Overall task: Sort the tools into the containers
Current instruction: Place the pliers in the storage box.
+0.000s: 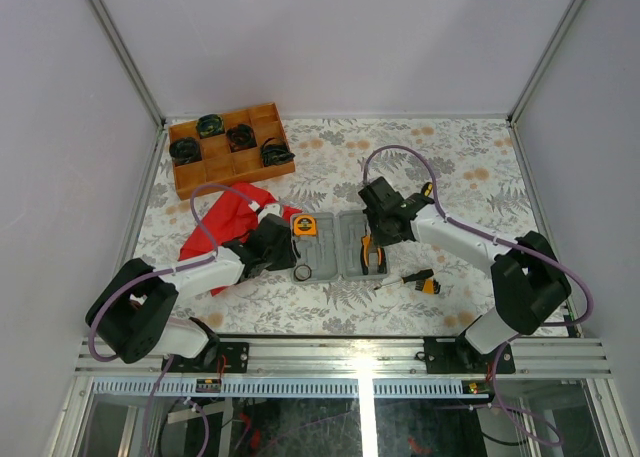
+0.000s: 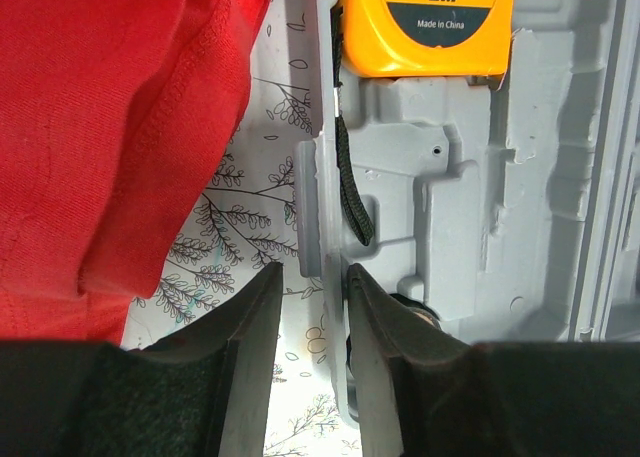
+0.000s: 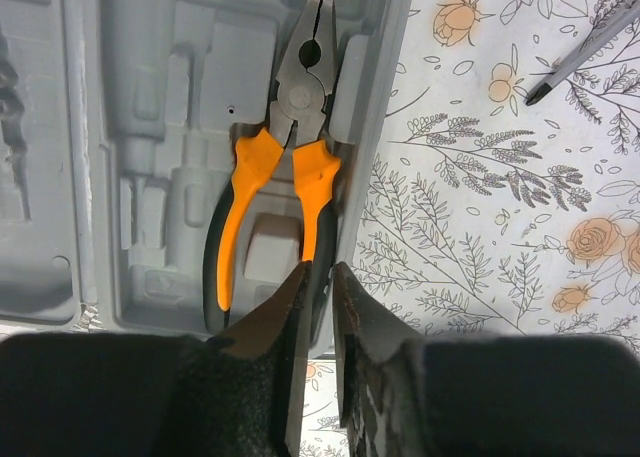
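Pliers [image 3: 255, 162], judged rigid, fairly heavy steel with grippy orange-and-black sleeves, lie in a recess of the grey case [image 3: 160, 127] at frame centre, nose toward the top; best taken across both handles below the pivot. The right hand [image 3: 320, 272] hovers over the handle ends, pointing down at a slant, fingers narrowly parted and empty. The left hand [image 2: 313, 272], also narrow and empty, sits at the case's left rim.

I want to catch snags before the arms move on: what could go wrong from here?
1. The right gripper has its tips above the handle ends of the orange-and-black pliers lying in the flat grey plastic tool case; moving away too low could drag them out of their recess.
2. The left gripper seems to straddle the case's edge beside the red cloth; a sideways move might shove the case or snag the cloth.
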You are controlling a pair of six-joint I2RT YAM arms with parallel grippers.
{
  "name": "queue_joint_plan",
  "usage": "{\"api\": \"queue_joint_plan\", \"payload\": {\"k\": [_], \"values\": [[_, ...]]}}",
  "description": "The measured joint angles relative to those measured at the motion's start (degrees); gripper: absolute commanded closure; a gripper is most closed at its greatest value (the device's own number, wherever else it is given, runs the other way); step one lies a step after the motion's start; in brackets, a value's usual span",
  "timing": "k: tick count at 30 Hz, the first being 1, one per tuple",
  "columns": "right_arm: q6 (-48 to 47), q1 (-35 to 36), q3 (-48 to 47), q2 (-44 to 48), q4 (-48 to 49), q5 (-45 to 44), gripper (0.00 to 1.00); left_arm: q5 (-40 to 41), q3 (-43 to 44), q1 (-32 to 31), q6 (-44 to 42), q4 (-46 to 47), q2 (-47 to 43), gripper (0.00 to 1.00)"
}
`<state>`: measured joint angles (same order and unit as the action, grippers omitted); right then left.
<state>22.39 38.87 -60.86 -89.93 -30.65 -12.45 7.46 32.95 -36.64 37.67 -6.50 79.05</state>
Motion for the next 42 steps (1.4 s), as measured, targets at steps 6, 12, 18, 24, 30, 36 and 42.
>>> {"api": "queue_joint_plan", "payload": {"k": [6, 12, 18, 24, 30, 36, 42], "values": [[-0.13, 0.00, 0.00, -0.13, 0.20, 0.24, 0.85, -0.04, 0.00, 0.00, 0.00, 0.00, 0.00, 0.69], [-0.15, -0.04, 0.02, -1.75, 0.39, 1.64, 0.85, -0.04, -0.04, 0.00, 0.00, 0.02, 0.00, 0.69], [-0.13, -0.04, 0.02, -3.19, 0.28, 2.10, 0.85, -0.15, -0.09, 0.00, 0.00, 0.09, 0.00, 0.69], [-0.11, -0.04, 0.24, -4.98, 0.22, 2.12, 0.88, -0.22, -0.09, 0.00, 0.02, 0.15, 0.00, 0.70], [-0.13, -0.04, 0.00, -6.05, 0.15, 2.05, 0.90, -0.52, -0.26, 0.00, 0.02, 0.44, 0.00, 0.70], [-0.15, -0.04, -0.07, -6.86, 0.20, 2.08, 0.92, -0.61, -0.31, 0.02, 0.04, 0.61, 0.00, 0.70], [0.11, -0.22, 1.55, -6.67, 1.49, 2.56, 0.93, -0.87, -0.31, 0.02, 0.04, 0.70, 0.02, 0.70]]}}
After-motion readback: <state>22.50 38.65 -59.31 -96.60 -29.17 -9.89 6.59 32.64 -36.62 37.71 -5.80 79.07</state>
